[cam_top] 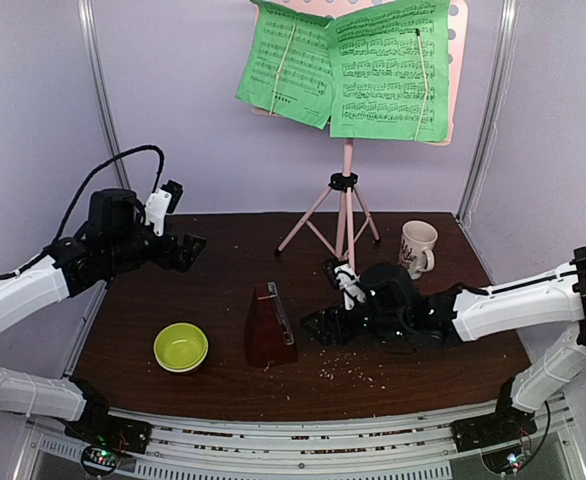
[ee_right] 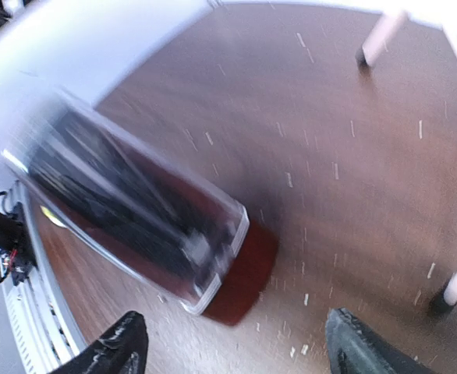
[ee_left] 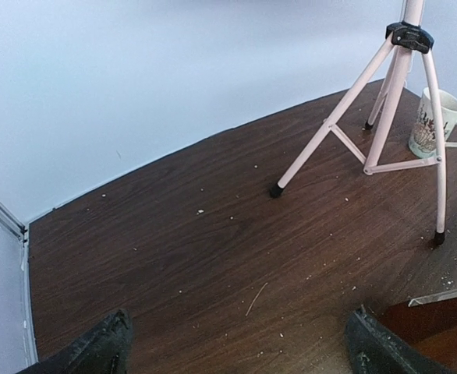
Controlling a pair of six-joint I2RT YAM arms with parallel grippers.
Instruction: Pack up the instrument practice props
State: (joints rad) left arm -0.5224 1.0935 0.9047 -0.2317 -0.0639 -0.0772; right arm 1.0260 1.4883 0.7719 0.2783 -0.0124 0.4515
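Centrally, the dark red pyramid metronome (cam_top: pixel 270 325) with its clear plastic cover stood upright on the dark wood table (cam_top: pixel 223 280). It sat between the yellow-green bowl (cam_top: pixel 181 346) on its left and the right gripper (cam_top: pixel 318 325) on its right. We noted that gripper raised above the table, beside the metronome's upper part, fingers spread wide and holding nothing. Its wrist view was blurred, with the metronome ahead of the parted fingers and apart from them. The left gripper (cam_top: pixel 188 248) hung over the table's back left, well apart from the metronome, fingers likewise parted and empty. At the back stood the pink tripod music stand (cam_top: pixel 345 200), with green sheet-music pages (cam_top: pixel 358 70) on its desk. We logged the white mug (cam_top: pixel 416 247) near its legs, to the right.
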